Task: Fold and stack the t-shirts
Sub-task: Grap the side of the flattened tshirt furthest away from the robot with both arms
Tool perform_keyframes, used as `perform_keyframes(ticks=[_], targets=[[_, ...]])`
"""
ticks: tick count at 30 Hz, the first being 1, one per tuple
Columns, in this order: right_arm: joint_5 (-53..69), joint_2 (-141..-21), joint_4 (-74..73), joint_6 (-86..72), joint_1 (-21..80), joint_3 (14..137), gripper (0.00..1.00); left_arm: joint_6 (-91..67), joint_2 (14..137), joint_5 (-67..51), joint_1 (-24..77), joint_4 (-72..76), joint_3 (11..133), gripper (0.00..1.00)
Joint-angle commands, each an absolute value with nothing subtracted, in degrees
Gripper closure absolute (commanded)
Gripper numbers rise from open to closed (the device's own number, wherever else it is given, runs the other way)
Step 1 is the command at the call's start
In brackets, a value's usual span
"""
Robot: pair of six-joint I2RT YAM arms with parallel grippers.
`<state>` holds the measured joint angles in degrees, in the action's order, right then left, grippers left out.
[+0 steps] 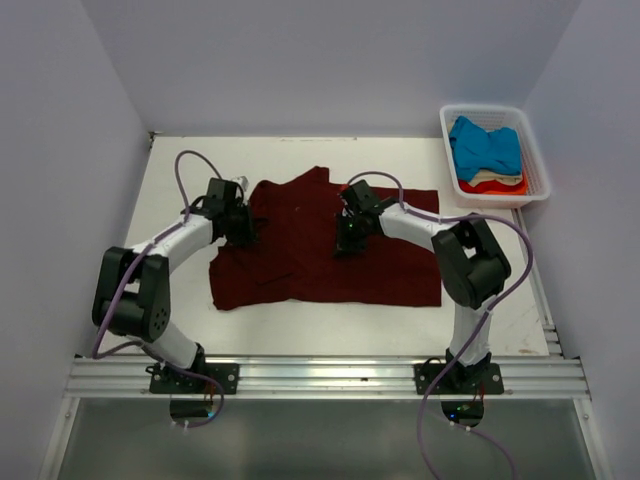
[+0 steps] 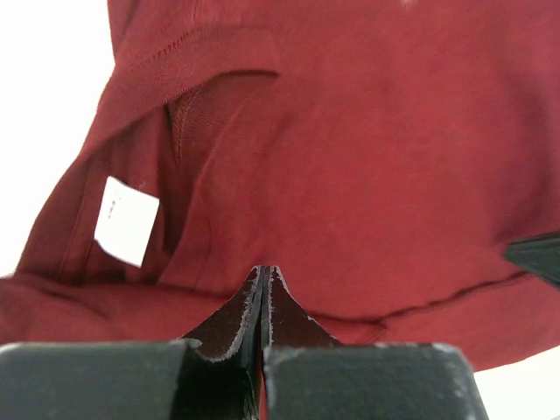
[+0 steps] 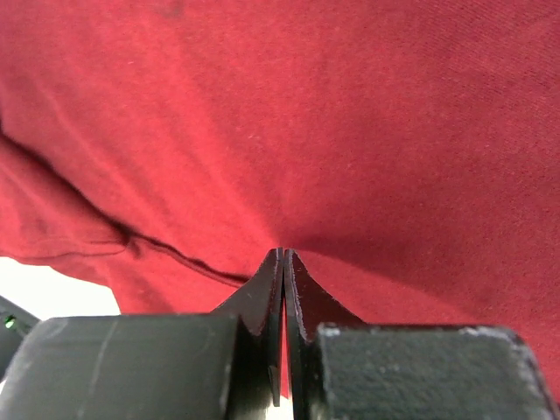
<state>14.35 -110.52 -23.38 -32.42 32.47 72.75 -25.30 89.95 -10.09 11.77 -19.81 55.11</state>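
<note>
The dark maroon t-shirt [image 1: 320,250] lies spread on the white table, its upper left part bunched. My left gripper [image 1: 243,235] is down on the shirt's left edge near the collar. In the left wrist view the jaws [image 2: 264,269] are closed tip to tip on the maroon cloth [image 2: 367,157], with a white label [image 2: 127,220] to their left. My right gripper [image 1: 350,238] is down on the shirt's middle. In the right wrist view its jaws [image 3: 283,252] are closed, and the cloth [image 3: 332,114] rises to the tips.
A white slatted basket [image 1: 540,160] stands at the back right and holds a bright blue shirt [image 1: 485,145] on top of a cream one [image 1: 490,178] and an orange-red one [image 1: 490,187]. White walls enclose the table on three sides.
</note>
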Motion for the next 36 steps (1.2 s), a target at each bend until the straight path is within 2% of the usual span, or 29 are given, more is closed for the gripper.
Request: perform_keyframes(ticks=[1, 9, 24, 36], targets=[[11.6, -111.4, -23.3, -33.0, 33.0, 73.4, 1.0, -22.8, 94.9, -11.7, 12.0, -19.3, 58.9, 1.0], [11.1, -111.4, -22.6, -32.8, 33.4, 72.2, 1.0, -20.7, 102.9, -12.3, 12.0, -20.7, 63.5, 1.0], [9.5, -111.4, -22.9, -31.2, 33.4, 69.0, 1.0, -22.9, 107.6, 13.3, 10.4, -33.5, 70.5, 1.0], [3.3, -111.4, -25.7, -30.2, 33.3, 66.4, 1.0, -22.2, 109.3, 12.8, 4.9, -33.4, 71.5, 1.0]])
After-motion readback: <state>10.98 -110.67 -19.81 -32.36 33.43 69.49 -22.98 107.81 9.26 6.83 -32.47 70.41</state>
